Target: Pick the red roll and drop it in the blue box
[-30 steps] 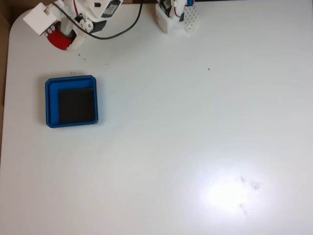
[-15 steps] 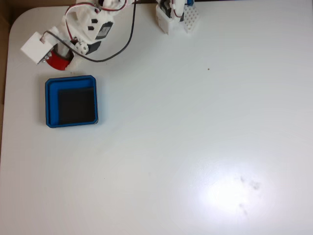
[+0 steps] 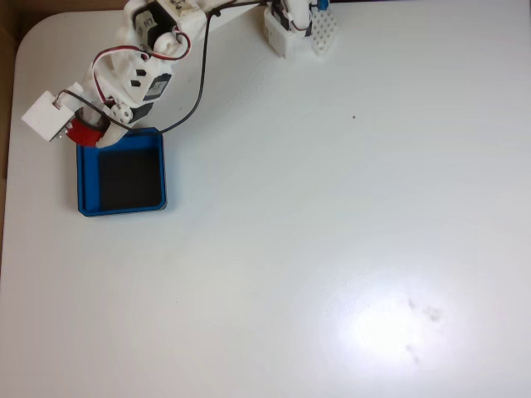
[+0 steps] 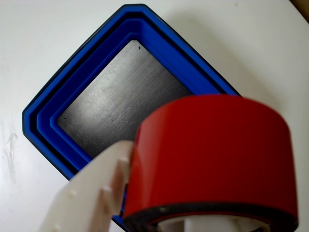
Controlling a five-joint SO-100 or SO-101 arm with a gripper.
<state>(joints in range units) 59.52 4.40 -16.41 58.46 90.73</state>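
Note:
The red roll (image 3: 83,133) hangs in my gripper (image 3: 86,134) just over the top left corner of the blue box (image 3: 121,206) in the fixed view. My gripper is shut on it. In the wrist view the red roll (image 4: 212,159) looms large at the lower right, with a white finger (image 4: 94,188) pressed against its left side. Below it lies the blue box (image 4: 58,140) with its dark floor, nothing inside. The second finger is partly visible inside the roll's hole.
The white arm (image 3: 149,50) reaches from its base (image 3: 290,25) at the table's top edge, a black cable looping beside it. The white table (image 3: 332,232) spreads open to the right and below. The table's left edge runs close to the box.
My gripper has carried the red roll down and slightly left in the fixed view, from the table's top left corner to the box's upper left rim.

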